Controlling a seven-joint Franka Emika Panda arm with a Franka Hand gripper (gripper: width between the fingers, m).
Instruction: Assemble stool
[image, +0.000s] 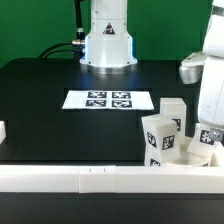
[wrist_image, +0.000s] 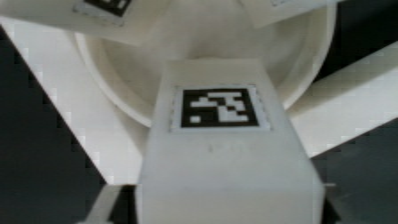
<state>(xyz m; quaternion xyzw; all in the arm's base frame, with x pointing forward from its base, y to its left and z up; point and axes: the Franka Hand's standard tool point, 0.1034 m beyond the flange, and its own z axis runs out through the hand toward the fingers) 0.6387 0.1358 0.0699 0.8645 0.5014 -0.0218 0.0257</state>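
Note:
In the wrist view my gripper (wrist_image: 221, 206) is shut on a white blocky stool leg (wrist_image: 222, 150) that bears a black-and-white tag. The leg fills the gap between the fingers (wrist_image: 118, 205). Beyond the leg lies the round white seat (wrist_image: 169, 55), and the leg's far end reaches over its ring. In the exterior view the gripper (image: 206, 140) is low at the right edge, over the seat (image: 195, 156). Two more tagged legs (image: 161, 140) (image: 173, 112) stand upright just to the left of it. The seat is mostly hidden behind them and the gripper.
The marker board (image: 110, 100) lies flat in the middle of the black table. A long white border rail (image: 100, 178) runs along the front. The robot base (image: 107, 45) stands at the back. A small white piece (image: 3, 130) shows at the left edge.

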